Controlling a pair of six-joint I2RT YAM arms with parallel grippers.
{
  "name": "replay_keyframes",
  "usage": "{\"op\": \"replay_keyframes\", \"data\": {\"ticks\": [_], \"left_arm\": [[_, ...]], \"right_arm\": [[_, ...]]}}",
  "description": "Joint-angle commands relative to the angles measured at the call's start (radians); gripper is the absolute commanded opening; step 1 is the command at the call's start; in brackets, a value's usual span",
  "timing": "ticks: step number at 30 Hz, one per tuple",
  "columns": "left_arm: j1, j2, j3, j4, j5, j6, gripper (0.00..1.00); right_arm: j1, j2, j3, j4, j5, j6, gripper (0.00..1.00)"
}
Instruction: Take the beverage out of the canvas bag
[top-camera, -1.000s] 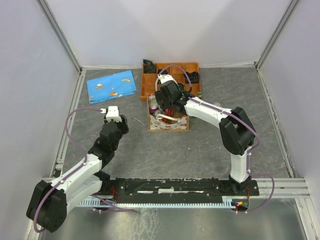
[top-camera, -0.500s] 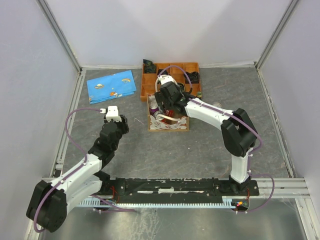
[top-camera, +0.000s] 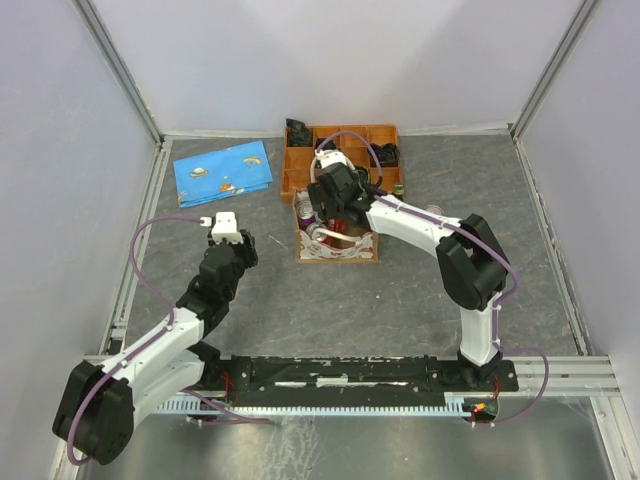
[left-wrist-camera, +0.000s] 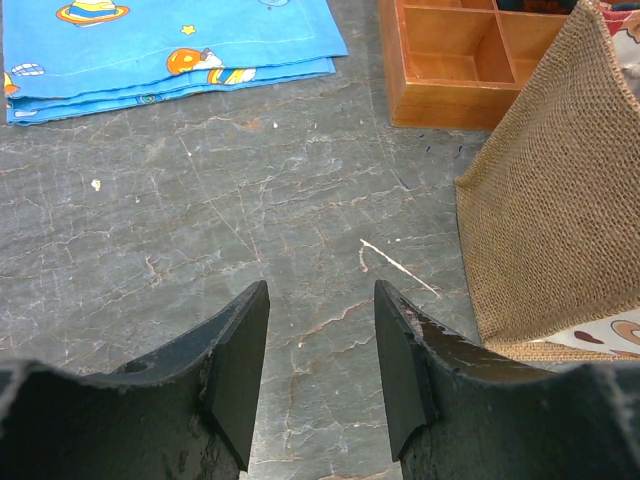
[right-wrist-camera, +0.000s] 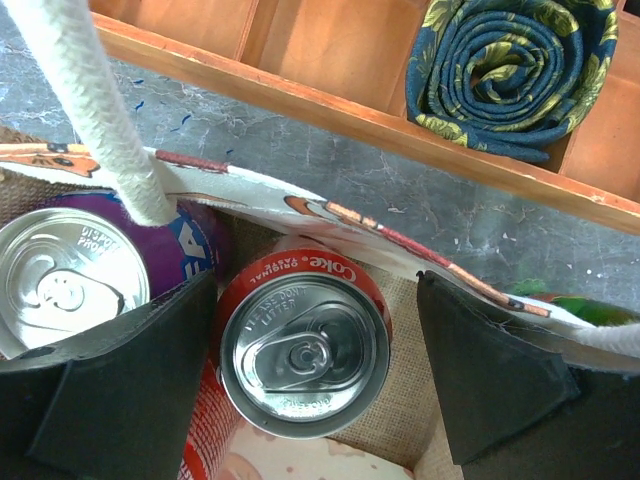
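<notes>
The cream canvas bag (top-camera: 338, 243) stands in front of the orange tray. In the right wrist view its patterned rim (right-wrist-camera: 250, 190) and a white handle (right-wrist-camera: 100, 100) show. Inside it stand a red Coke can (right-wrist-camera: 305, 350) and a purple can (right-wrist-camera: 70, 285). My right gripper (right-wrist-camera: 315, 300) is open, reaching down into the bag (top-camera: 333, 212), its jaws on either side of the Coke can. The left jaw sits between the two cans; the right jaw is apart from the can. My left gripper (left-wrist-camera: 320, 330) is open and empty over bare table, left of the bag's burlap side (left-wrist-camera: 550, 220).
The orange wooden compartment tray (top-camera: 290, 185) stands just behind the bag, with a rolled dark floral cloth (right-wrist-camera: 510, 70) in one compartment. A blue patterned cloth (top-camera: 222, 172) lies at the back left. Grey walls enclose the table.
My right gripper has shifted very slightly left over the bag's opening. The left arm has not moved.
</notes>
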Motion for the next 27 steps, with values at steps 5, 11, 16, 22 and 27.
{"op": "replay_keyframes", "data": {"ticks": [5, 11, 16, 22, 27], "left_arm": [[0.004, 0.008, 0.023, 0.052, 0.009, -0.032, 0.54], [0.004, 0.002, 0.022, 0.052, 0.012, -0.035, 0.54], [0.004, -0.005, 0.019, 0.049, 0.013, -0.038, 0.54], [0.003, -0.008, 0.017, 0.048, 0.012, -0.04, 0.54], [0.004, -0.012, 0.015, 0.046, 0.012, -0.043, 0.54]], "right_arm": [[0.017, 0.062, -0.024, -0.099, -0.061, 0.026, 0.89], [0.016, 0.079, -0.032, -0.106, -0.069, 0.035, 0.88], [0.016, 0.084, -0.038, -0.116, -0.064, 0.045, 0.83], [0.016, 0.066, -0.038, -0.108, -0.061, 0.027, 0.57], [0.017, 0.045, -0.01, -0.112, -0.053, -0.002, 0.05]]}}
